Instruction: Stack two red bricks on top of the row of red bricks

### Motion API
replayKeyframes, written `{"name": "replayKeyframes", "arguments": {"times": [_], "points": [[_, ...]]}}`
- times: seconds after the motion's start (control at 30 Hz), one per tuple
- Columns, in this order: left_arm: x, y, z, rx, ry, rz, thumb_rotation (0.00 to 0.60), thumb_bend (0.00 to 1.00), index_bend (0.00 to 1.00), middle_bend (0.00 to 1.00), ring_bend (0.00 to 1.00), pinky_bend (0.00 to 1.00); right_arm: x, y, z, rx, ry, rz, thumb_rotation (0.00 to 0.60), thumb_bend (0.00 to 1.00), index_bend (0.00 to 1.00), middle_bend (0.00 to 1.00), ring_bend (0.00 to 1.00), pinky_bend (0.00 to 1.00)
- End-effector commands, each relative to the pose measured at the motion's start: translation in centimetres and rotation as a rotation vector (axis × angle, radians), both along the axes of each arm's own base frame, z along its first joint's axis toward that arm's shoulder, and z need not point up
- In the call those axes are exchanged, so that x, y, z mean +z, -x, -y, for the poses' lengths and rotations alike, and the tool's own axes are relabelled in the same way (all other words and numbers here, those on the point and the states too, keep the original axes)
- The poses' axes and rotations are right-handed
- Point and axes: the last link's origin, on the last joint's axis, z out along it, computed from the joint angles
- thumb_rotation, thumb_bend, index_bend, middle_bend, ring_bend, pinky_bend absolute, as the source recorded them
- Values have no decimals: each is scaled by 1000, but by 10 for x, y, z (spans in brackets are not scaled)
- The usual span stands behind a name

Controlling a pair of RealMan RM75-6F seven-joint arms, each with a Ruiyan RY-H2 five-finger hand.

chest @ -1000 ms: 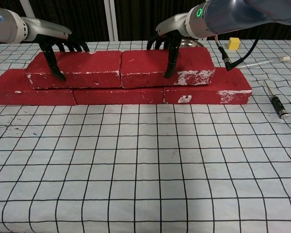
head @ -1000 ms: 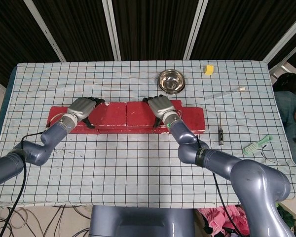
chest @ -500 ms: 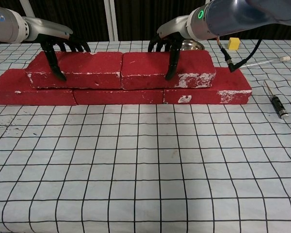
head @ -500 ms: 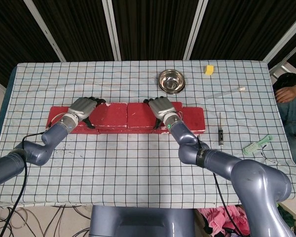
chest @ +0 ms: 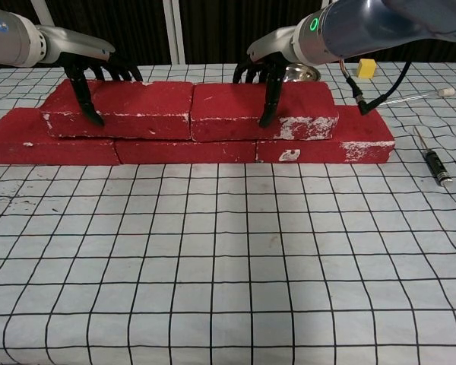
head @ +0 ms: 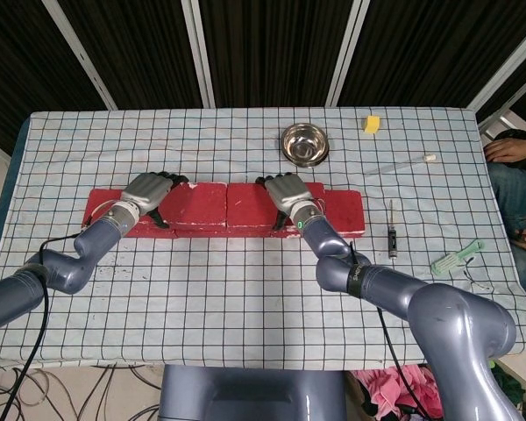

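Your left hand (chest: pixel 91 72) grips the upper left brick (chest: pixel 125 109) in the upper left of the chest view, thumb down the front face and the other fingers curled over the back edge. Your right hand (chest: pixel 264 72) holds the upper right brick (chest: pixel 266 110) the same way, just right of centre near the top of the frame. The two bricks sit end to end, touching, on top of the bottom row of red bricks (chest: pixel 186 150), which runs across the upper part of the checked tablecloth (chest: pixel 228 266). In the head view, a steel bowl (head: pixel 304 144) stands behind the row, a yellow block (head: pixel 372 124) towards the upper right, and a screwdriver (head: pixel 392 235) right of the row.
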Motion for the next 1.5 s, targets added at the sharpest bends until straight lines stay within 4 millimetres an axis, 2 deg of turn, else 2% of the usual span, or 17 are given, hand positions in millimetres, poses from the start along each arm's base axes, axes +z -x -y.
{"name": "replayKeyframes", "arguments": {"times": [0.03,0.37,0.87,1.5], "points": [[0,0,0,2,-1,1,600,69,160,159,97,200,0,0,0,0,-2,1,600,66,107,146,105,123],[-1,-2,0,-6,1,3,600,32,158,158,96,200,2,0,0,-1,-4,0,600,39,43,106,88,123],[-1,-2,0,-7,-1,-2,600,29,157,157,96,200,3,1,-1,0,-8,-3,600,0,23,61,75,123],[1,0,0,-1,-2,-3,600,29,157,156,96,200,5,-4,-3,11,-3,7,600,0,2,40,35,123]]}}
